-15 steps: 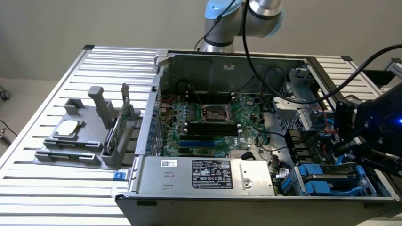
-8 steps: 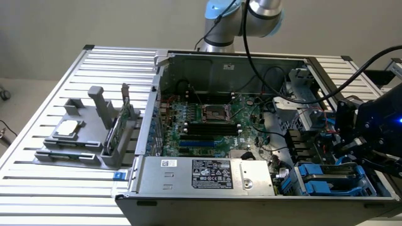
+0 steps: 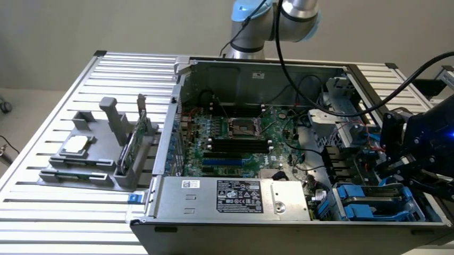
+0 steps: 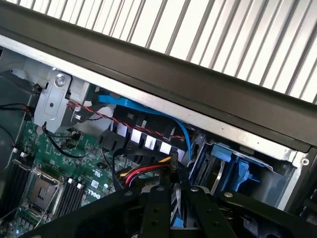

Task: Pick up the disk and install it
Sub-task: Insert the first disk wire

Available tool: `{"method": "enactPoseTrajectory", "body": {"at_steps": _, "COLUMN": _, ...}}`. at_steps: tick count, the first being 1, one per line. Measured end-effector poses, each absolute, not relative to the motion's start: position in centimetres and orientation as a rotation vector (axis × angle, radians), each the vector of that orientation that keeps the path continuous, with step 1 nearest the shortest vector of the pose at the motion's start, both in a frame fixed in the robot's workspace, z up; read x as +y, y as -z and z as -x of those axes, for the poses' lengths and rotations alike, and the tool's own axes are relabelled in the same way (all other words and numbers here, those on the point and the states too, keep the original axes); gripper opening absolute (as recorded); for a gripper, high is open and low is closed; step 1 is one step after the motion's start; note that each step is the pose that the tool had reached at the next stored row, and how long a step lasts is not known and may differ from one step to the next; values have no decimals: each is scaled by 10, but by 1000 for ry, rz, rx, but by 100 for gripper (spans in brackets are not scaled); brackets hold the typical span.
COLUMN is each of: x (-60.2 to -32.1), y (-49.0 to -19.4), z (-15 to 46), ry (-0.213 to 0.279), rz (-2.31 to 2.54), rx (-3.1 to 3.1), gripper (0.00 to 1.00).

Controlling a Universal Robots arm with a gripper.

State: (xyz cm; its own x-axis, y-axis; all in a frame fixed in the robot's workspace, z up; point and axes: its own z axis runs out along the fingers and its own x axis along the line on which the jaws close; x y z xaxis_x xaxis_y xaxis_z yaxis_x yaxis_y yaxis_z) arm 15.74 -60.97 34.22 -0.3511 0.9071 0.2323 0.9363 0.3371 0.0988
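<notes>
Starting at the exterior view's left edge of the slatted surface [image 3: 42, 212]: a grey parts fixture [image 3: 92, 154] sits there with a small silver chip [image 3: 76, 143] on it, well apart from the action. Moving across, the open computer case [image 3: 177, 106] lies on its side mid-surface, motherboard [image 3: 234, 138] exposed, power supply [image 3: 234, 196] along its near wall.

Now over to the exterior view's right edge of the surface: the end effector [image 3: 408, 159] hangs above the drive bay [image 3: 418, 204] and its blue carriers [image 3: 354, 204]. From the wrist, the end effector [image 4: 173, 193] is pinched down to a narrow gap. There's a black cable connector between its jaws, held just beside the bay.

Watch the wiring here! A red, yellow and black cable bundle [image 4: 143, 171] runs right into the tips, and a blue data cable [image 4: 124, 104] arcs close by. Snag either one and the connector could twist in such a thin grip. Or the carrier could miss its rails and jam against the bay wall.
</notes>
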Motion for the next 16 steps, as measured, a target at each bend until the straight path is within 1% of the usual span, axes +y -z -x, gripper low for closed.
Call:
{"method": "enactPoseTrajectory", "body": {"at_steps": 10, "x": -620, "y": -348, "z": -153, "ry": 325, "rz": 1718, "rx": -2446, "gripper": 18}}
{"method": "enactPoseTrajectory", "body": {"at_steps": 16, "x": -622, "y": -348, "z": -152, "ry": 327, "rz": 1743, "rx": -2431, "gripper": 18}}
